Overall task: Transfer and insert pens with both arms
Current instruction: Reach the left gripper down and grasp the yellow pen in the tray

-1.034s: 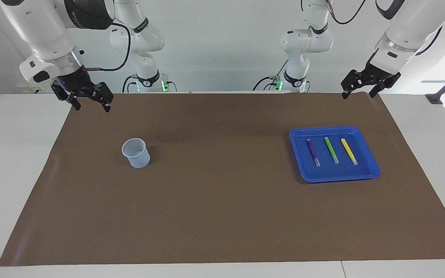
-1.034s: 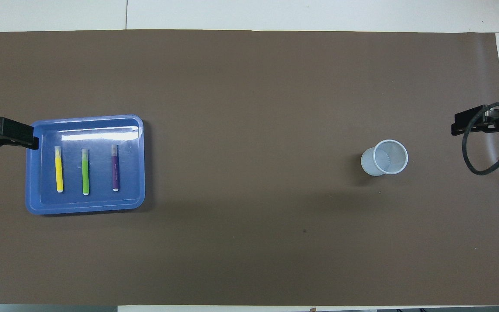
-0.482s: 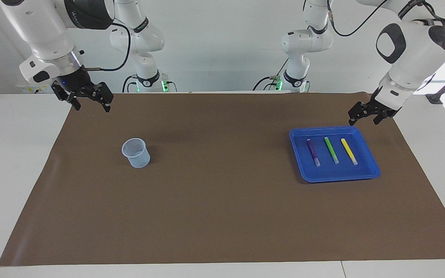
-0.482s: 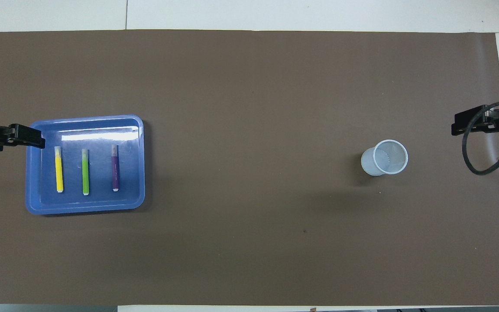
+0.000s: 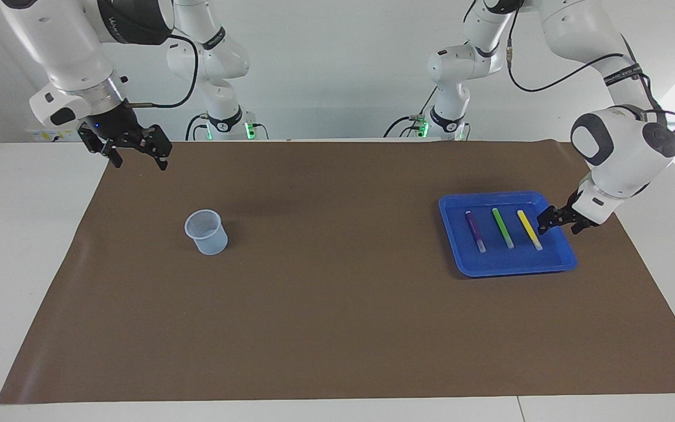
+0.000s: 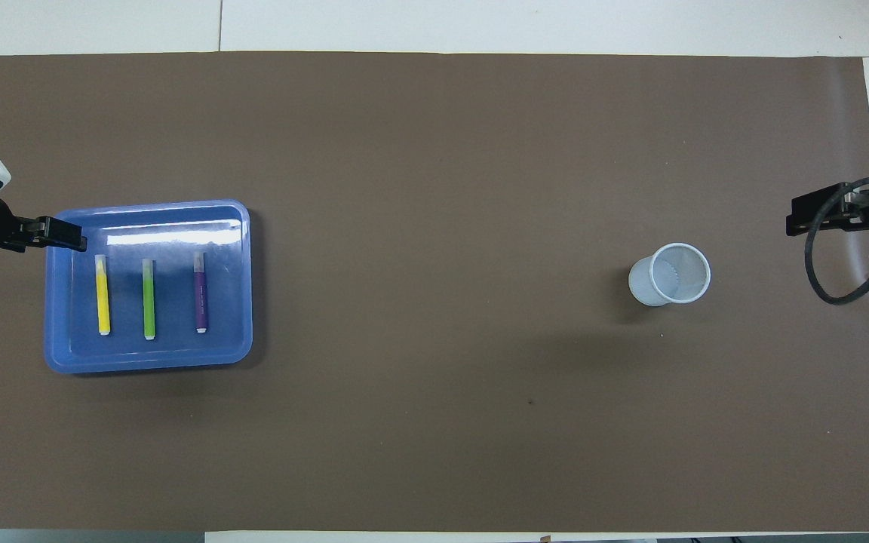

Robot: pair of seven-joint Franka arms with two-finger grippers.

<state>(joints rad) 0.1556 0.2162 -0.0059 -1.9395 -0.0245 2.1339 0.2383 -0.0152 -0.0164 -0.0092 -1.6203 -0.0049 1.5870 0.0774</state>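
Observation:
Three pens lie side by side in a blue tray (image 5: pixel 507 271): purple (image 5: pixel 475 230), green (image 5: pixel 502 227) and yellow (image 5: pixel 529 229). They also show in the overhead view: yellow (image 6: pixel 102 294), green (image 6: pixel 148 298), purple (image 6: pixel 201 292), in the tray (image 6: pixel 246 302). My left gripper (image 5: pixel 559 225) is open and empty. It hangs low over the tray's rim at the left arm's end, beside the yellow pen, apart from it; it also shows from above (image 6: pixel 76 240). My right gripper (image 5: pixel 140 163) is open and empty, waiting over the mat's corner (image 6: pixel 800 215).
A pale blue mesh cup (image 5: pixel 205 231) stands upright on the brown mat toward the right arm's end, also seen from above (image 6: pixel 670 274). The white bases of my own two arms, with green lights, stand at the table's robot edge (image 5: pixel 223 117).
My left arm has swung down from above the mat's robot-side edge to the tray's rim beside the yellow pen. The right arm, pens and cup have not moved.

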